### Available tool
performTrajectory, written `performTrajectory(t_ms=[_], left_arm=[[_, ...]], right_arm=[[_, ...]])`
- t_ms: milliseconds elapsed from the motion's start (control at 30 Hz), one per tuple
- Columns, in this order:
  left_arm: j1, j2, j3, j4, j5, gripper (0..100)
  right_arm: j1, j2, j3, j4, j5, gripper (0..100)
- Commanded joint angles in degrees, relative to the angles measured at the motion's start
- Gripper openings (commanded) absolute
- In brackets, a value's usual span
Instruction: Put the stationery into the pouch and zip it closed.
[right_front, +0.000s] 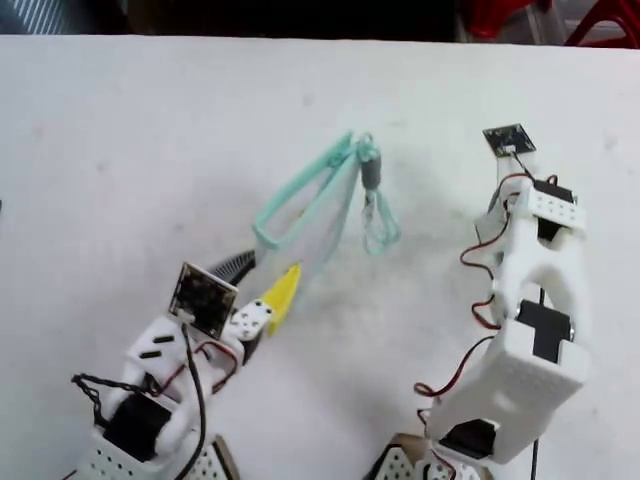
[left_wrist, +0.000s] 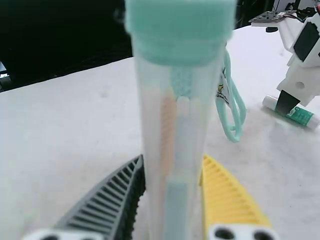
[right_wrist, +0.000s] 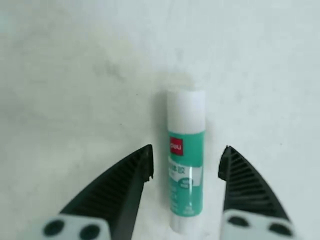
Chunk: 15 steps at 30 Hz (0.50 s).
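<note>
At the arm-side end of the pouch (right_front: 305, 205), the left gripper (right_front: 265, 272) is clamping the clear, teal-trimmed wall between its jaws (one grey, one yellow). Well right of the pouch, the right gripper (right_wrist: 187, 150) is hanging spread wide, straddling the glue stick (right_wrist: 185, 165) lying on the table (right_front: 130, 150).

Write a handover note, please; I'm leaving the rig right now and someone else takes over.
Left gripper: fingers shut on one end of the pouch.
Right gripper: open, fingers either side of the glue stick, which lies on the table, not gripped.
Done: slim items show through the pouch's clear wall.
Left: grasp the glue stick, put it in, then zip the pouch; its mouth looks open.
</note>
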<state>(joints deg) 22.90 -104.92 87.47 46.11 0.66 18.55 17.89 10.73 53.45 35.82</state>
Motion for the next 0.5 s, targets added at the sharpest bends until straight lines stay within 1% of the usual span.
performTrajectory(t_ms=[0, 167, 300, 367, 467], left_arm=[[0.7, 0.5, -0.2, -0.8, -0.6, 18], [0.7, 0.5, -0.2, -0.8, -0.5, 18], [0.7, 0.5, -0.2, -0.8, -0.5, 18], [0.7, 0.5, -0.2, -0.8, -0.6, 18], [0.7, 0.5, -0.2, -0.9, -0.7, 18]], right_arm=[[-0.7, -2.9, -2.3, -1.5, -0.3, 20.1], [-0.8, 2.5, -4.9, -2.2, -0.5, 19.7], [-0.5, 5.0, -8.0, -1.1, -0.6, 10.0], [-0.7, 5.0, -8.4, -0.4, -0.6, 6.7], [-0.7, 4.9, -8.9, -0.1, -0.7, 8.4]])
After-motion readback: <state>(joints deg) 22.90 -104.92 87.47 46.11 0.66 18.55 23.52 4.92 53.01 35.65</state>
